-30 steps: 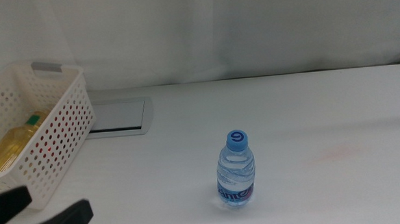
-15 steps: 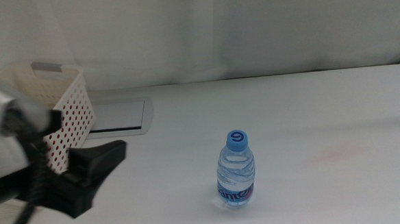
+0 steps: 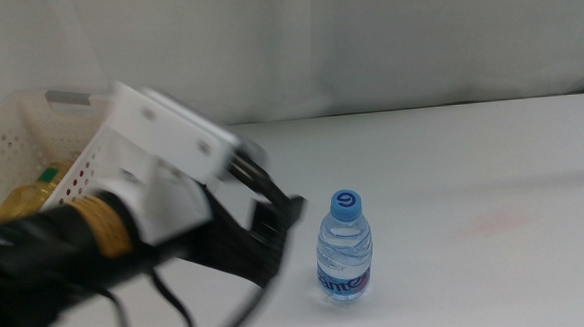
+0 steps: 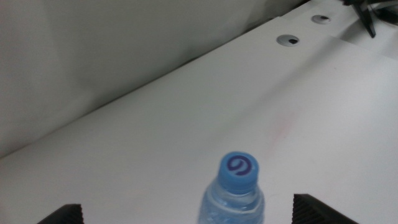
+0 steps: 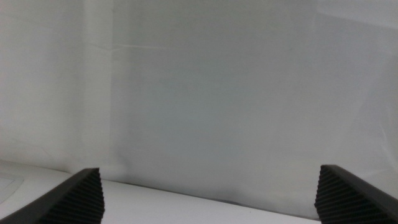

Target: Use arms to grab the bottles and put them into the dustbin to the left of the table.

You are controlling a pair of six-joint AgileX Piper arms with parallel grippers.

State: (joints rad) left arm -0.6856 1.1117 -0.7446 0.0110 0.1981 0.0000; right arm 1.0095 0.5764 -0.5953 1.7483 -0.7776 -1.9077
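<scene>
The clear small plastic water bottle with a blue cap and blue label (image 3: 346, 248) is seen standing upright on the wide flat white tabletop (image 3: 472, 164), near the middle, well apart from the white perforated rectangular plastic basket (image 3: 31, 147) at the table's left side. Inside that basket a bottle of yellow liquid (image 3: 19, 203) is seen lying down, so part of the task is judged done and the water bottle is taken as the one item left on the table. The black left gripper (image 3: 275, 224), carried on an arm with a white plastic block and black cables, is placed just beside the bottle on its left, above cap height; contact is not evident. In the left wrist view the blue cap (image 4: 240, 168) is framed between the two dark jaw tips, which are spread wide with nothing held; this centring is judged to be an alignment so that the jaws can pass either side of the bottle body before closing. The bottle is light and tall for its base, so a nudge from one jaw could tip it. The right gripper (image 5: 211, 193) is not visible in the middle view; in its own wrist view its ribbed jaws are set far apart and empty, facing only the white backdrop, which is consistent with a waiting arm.
</scene>
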